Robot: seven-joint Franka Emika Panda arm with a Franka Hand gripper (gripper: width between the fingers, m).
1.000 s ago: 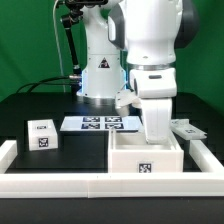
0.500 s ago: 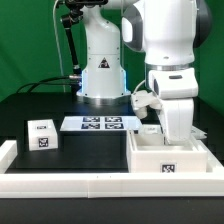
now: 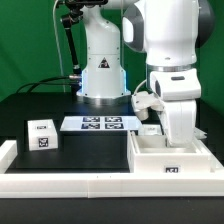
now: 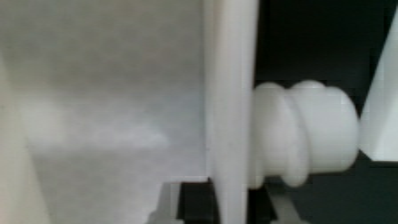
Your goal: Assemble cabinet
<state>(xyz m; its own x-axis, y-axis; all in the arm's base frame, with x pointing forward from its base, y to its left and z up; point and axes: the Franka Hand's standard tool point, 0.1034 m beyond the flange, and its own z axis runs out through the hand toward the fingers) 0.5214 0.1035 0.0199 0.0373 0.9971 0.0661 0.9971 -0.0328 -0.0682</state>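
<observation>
The cabinet's large white box shell (image 3: 150, 160) sits at the exterior view's right, against the front rail, with a code tag on its front face. My gripper (image 3: 178, 138) reaches down into it, and its fingertips are hidden behind the shell's walls. In the wrist view the gripper (image 4: 231, 205) is shut on a thin white upright wall of the shell (image 4: 228, 90), with a dark finger on each side. A ribbed white knob (image 4: 299, 130) sticks out beside that wall. A small white tagged block (image 3: 41, 134) stands at the left.
The marker board (image 3: 100, 123) lies flat mid-table in front of the robot base (image 3: 100, 75). The long white rail (image 3: 60, 183) runs along the front and sides. Another flat white part (image 3: 202, 134) lies behind the shell at the far right.
The box shell and my gripper have moved together toward the exterior view's right, then settled slightly nearer the front rail. The small block has not moved.
</observation>
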